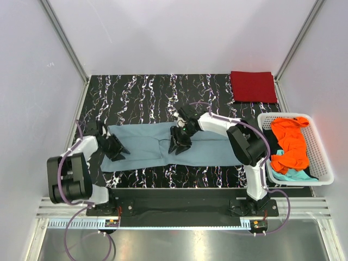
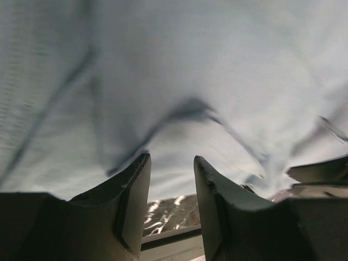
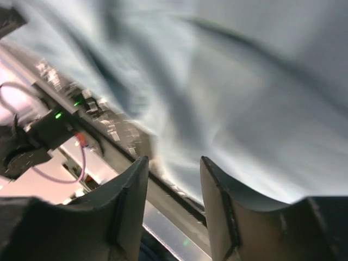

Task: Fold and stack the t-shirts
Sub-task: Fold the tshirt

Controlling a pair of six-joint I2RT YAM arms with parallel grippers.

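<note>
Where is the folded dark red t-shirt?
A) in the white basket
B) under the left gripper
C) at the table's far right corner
C: the folded dark red cloth t-shirt lies on the black marbled table at its far right corner, outside the white slatted plastic basket.

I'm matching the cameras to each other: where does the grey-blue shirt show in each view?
Top: grey-blue shirt spread across the middle.
Left wrist: fills nearly the whole picture.
Right wrist: fills the upper right.
Shared landmark: the black marbled table at the shirt's edge.
</note>
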